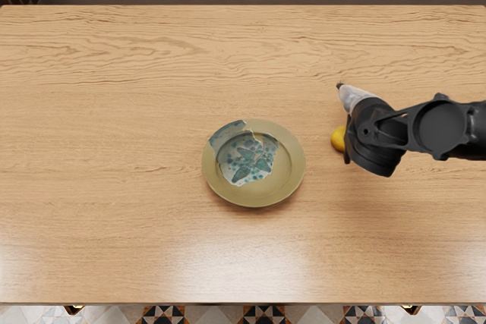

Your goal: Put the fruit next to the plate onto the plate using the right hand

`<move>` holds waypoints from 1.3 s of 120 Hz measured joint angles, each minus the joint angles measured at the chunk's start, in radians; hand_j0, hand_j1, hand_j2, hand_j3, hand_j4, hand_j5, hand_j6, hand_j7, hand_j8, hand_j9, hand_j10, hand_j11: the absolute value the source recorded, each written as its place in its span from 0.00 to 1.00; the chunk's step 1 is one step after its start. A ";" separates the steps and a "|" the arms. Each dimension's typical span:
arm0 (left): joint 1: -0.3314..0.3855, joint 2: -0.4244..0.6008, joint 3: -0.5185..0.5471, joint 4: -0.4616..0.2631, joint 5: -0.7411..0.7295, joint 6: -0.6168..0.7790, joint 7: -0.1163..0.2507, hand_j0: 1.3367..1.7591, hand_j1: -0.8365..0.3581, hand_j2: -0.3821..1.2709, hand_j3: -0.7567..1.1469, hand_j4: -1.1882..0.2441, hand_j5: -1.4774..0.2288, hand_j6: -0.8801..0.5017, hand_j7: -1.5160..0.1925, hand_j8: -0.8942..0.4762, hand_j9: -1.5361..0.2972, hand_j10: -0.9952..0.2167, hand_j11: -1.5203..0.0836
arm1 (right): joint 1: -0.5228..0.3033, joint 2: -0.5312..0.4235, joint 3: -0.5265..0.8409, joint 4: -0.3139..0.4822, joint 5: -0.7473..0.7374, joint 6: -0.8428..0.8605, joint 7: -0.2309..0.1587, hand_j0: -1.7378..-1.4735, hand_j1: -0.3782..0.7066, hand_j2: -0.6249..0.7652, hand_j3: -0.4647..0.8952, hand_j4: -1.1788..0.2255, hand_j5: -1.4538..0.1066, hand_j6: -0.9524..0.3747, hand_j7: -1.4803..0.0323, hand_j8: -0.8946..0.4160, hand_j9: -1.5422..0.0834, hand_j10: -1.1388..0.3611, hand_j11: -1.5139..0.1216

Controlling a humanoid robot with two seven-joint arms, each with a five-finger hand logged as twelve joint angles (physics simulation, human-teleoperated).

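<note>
Reaching in from the right edge, the black right arm lies almost level over the light wooden worktop (pixel 114 111). We see its dark right hand (pixel 368 138) low above the wood, with a pale grey part jutting up toward 11 o'clock. The hand sits at 3 o'clock of the small yellow fruit (pixel 337 139) and covers that side of it. We cannot tell whether the hand is apart, together or clamped on the fruit, nor whether it touches it. The fruit lies on the worktop at 3 o'clock of the round olive ceramic plate with a blue-green centre (pixel 291 181), near it but apart.
</note>
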 joint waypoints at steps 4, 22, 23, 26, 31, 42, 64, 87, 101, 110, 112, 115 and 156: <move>0.000 0.000 0.000 0.000 0.000 0.000 0.000 0.76 0.99 0.23 0.40 0.82 0.86 0.63 0.88 0.65 0.83 0.82 0.94 | -0.002 0.000 0.001 0.004 0.003 0.000 0.000 0.30 0.03 0.45 0.34 0.84 0.93 0.72 0.98 0.68 0.95 0.76 0.93; 0.000 0.000 0.000 0.000 0.000 0.000 0.000 0.76 0.99 0.23 0.40 0.82 0.86 0.63 0.88 0.65 0.83 0.82 0.94 | -0.006 -0.009 0.006 0.028 0.016 0.000 0.000 0.30 0.03 0.45 0.34 0.84 0.93 0.72 0.98 0.68 0.95 0.76 0.93; 0.000 0.000 0.000 0.000 0.000 0.000 0.000 0.76 0.99 0.23 0.40 0.82 0.86 0.63 0.88 0.65 0.83 0.82 0.94 | -0.006 -0.010 0.006 0.028 0.016 0.000 0.000 0.30 0.03 0.45 0.34 0.84 0.93 0.72 0.98 0.68 0.95 0.76 0.93; 0.000 0.000 0.000 0.000 0.000 0.000 0.000 0.76 0.99 0.23 0.40 0.82 0.86 0.63 0.88 0.65 0.83 0.82 0.94 | -0.006 -0.010 0.006 0.030 0.017 0.000 0.000 0.30 0.03 0.45 0.34 0.84 0.93 0.71 0.98 0.68 0.95 0.76 0.92; 0.000 0.000 0.000 0.000 0.000 0.000 0.000 0.76 0.99 0.23 0.40 0.82 0.86 0.63 0.88 0.65 0.83 0.82 0.94 | -0.006 -0.011 0.007 0.032 0.018 0.000 0.000 0.30 0.04 0.45 0.34 0.83 0.92 0.71 0.97 0.67 0.94 0.75 0.91; 0.000 0.000 0.000 0.000 0.000 0.000 0.000 0.76 0.99 0.23 0.40 0.82 0.86 0.63 0.88 0.65 0.83 0.82 0.94 | -0.007 -0.013 0.010 0.034 0.020 -0.003 0.000 0.30 0.06 0.45 0.34 0.82 0.90 0.69 0.95 0.66 0.92 0.74 0.90; 0.000 0.000 0.000 0.000 0.000 0.000 0.000 0.76 0.99 0.23 0.40 0.82 0.86 0.63 0.88 0.65 0.83 0.82 0.94 | -0.014 -0.008 0.011 0.035 0.020 -0.053 0.000 0.30 0.11 0.44 0.34 0.78 0.87 0.66 0.91 0.62 0.89 0.71 0.86; 0.000 0.000 0.000 0.000 0.000 0.000 0.000 0.76 0.99 0.23 0.40 0.82 0.86 0.63 0.88 0.65 0.83 0.82 0.94 | -0.023 -0.013 0.009 0.036 0.020 -0.065 0.000 0.30 0.15 0.43 0.34 0.76 0.84 0.63 0.88 0.60 0.86 0.68 0.84; 0.000 0.000 0.000 0.000 0.000 0.000 0.000 0.76 0.99 0.23 0.40 0.82 0.86 0.63 0.88 0.65 0.83 0.82 0.94 | -0.026 -0.014 0.009 0.037 0.021 -0.066 0.000 0.30 0.23 0.42 0.34 0.71 0.78 0.58 0.82 0.54 0.80 0.63 0.78; 0.000 0.000 0.000 0.000 0.000 0.000 0.000 0.76 0.99 0.23 0.40 0.82 0.86 0.63 0.88 0.65 0.83 0.82 0.94 | -0.027 -0.015 0.009 0.037 0.021 -0.067 0.000 0.30 0.29 0.42 0.34 0.67 0.73 0.54 0.78 0.50 0.76 0.60 0.74; 0.000 0.000 0.000 0.000 0.000 0.000 0.000 0.76 0.99 0.23 0.40 0.82 0.86 0.63 0.88 0.65 0.83 0.82 0.94 | -0.027 -0.015 0.009 0.037 0.021 -0.067 0.000 0.30 0.30 0.41 0.34 0.66 0.73 0.53 0.77 0.49 0.75 0.59 0.73; 0.000 0.000 0.000 0.000 0.000 0.000 0.000 0.76 0.99 0.23 0.40 0.82 0.86 0.63 0.88 0.65 0.83 0.82 0.94 | -0.028 -0.015 0.009 0.037 0.021 -0.067 0.000 0.30 0.32 0.41 0.34 0.65 0.71 0.52 0.75 0.48 0.74 0.58 0.71; 0.000 0.000 0.000 0.000 0.000 0.000 0.000 0.76 0.99 0.23 0.40 0.82 0.86 0.63 0.88 0.65 0.83 0.82 0.94 | -0.045 -0.009 0.011 0.035 0.021 -0.067 0.000 0.30 0.44 0.40 0.34 0.57 0.62 0.43 0.66 0.39 0.65 0.51 0.63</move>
